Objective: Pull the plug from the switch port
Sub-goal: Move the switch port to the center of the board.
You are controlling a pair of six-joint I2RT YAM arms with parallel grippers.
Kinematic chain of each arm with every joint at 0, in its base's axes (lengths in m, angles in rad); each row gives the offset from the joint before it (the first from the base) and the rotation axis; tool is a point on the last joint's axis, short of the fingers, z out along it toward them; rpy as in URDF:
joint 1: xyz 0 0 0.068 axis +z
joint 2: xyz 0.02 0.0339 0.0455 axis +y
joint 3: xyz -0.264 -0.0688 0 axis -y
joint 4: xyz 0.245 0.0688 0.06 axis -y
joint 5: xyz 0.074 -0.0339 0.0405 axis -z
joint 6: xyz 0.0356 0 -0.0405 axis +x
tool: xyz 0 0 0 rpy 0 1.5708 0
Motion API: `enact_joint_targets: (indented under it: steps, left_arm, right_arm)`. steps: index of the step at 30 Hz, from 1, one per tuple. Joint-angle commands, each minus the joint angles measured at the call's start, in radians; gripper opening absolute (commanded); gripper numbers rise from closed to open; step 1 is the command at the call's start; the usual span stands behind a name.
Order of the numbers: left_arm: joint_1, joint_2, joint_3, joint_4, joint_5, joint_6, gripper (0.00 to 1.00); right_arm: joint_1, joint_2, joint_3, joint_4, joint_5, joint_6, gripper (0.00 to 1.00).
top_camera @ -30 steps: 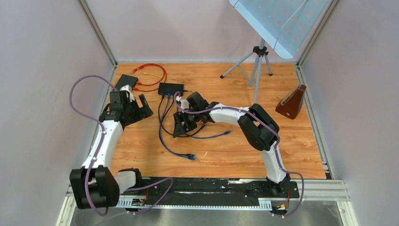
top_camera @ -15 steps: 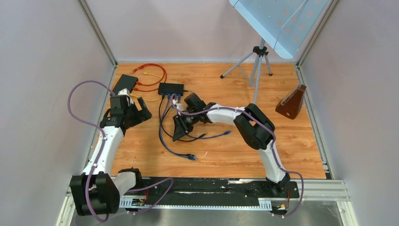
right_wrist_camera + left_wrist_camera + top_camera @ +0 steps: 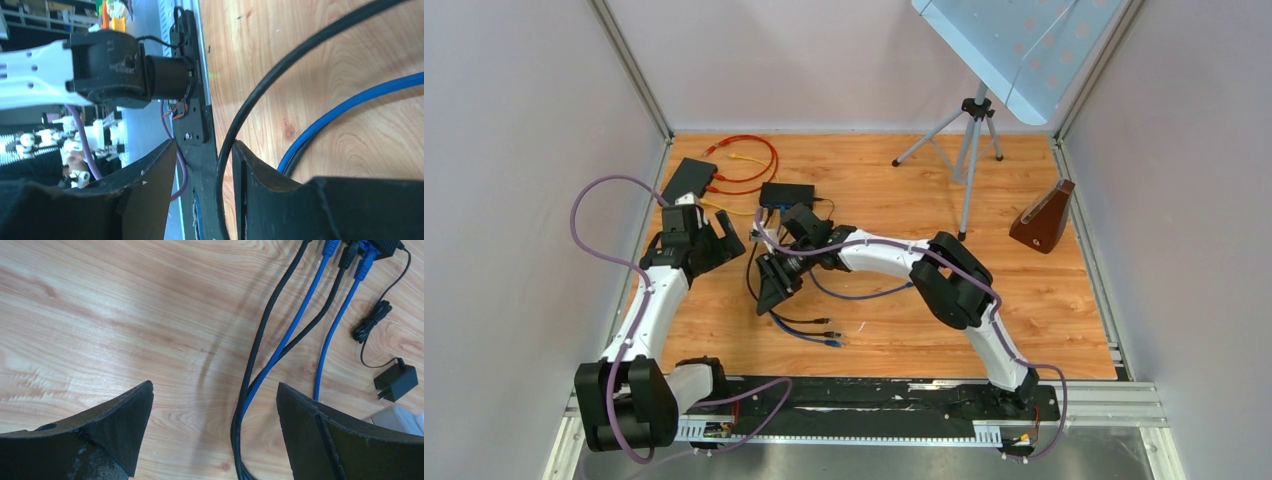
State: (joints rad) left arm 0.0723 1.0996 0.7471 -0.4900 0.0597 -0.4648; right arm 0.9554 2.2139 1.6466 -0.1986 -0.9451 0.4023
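The black switch (image 3: 786,192) lies at the back of the wooden floor, and its corner shows in the left wrist view (image 3: 387,245). Two blue plugs (image 3: 364,260) and a black plug (image 3: 348,255) sit at its front. My right gripper (image 3: 774,285) hangs in front of it. Its jaws (image 3: 203,142) stand partly apart, and a black cable (image 3: 260,85) runs through the gap along one finger without being clamped. A loose black cable end (image 3: 826,321) lies by a loose blue one (image 3: 832,341). My left gripper (image 3: 714,240) is wide open (image 3: 215,385) above black and blue cables.
A second black box (image 3: 689,178) with red and yellow cables (image 3: 744,165) lies at the back left. A tripod (image 3: 969,130) and a brown wedge (image 3: 1044,218) stand to the right. A small power adapter (image 3: 397,382) lies near the switch. Walls close in on both sides.
My right gripper has moved left and nearer, its jaws have narrowed, and the black cables shifted with it. A black cable end now lies by the blue one. The left arm barely moved.
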Motion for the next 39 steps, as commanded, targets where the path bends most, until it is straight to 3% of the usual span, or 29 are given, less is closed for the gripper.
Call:
enact_joint_targets:
  steps: [1, 5, 15, 25, 32, 39]
  left_arm:
    - [0.0, -0.018, 0.008, 0.003, -0.056, -0.017, 1.0]
    - [0.001, -0.024, 0.011, -0.008, -0.085, -0.026, 1.0]
    - [0.007, 0.006, -0.005, 0.015, -0.055, -0.013, 1.0]
    - [0.007, 0.119, -0.037, 0.147, 0.16, 0.003, 1.0]
    - [-0.035, 0.314, 0.02, 0.194, 0.261, 0.046, 0.99]
    - [-0.124, 0.455, 0.075, 0.213, 0.28, 0.078, 0.88]
  right_arm:
    - [0.0, 0.043, 0.031, 0.102, 0.095, 0.191, 0.44]
    - [0.01, 0.057, -0.007, 0.163, 0.121, 0.291, 0.48]
    - [0.015, -0.096, -0.083, 0.088, 0.292, 0.168, 0.76]
    - [-0.111, -0.29, -0.303, 0.096, 0.597, 0.165, 0.79]
    - [-0.241, -0.356, -0.447, 0.114, 0.624, 0.227, 0.78]
    - [-0.299, -0.396, -0.507, 0.137, 0.593, 0.236, 0.77]
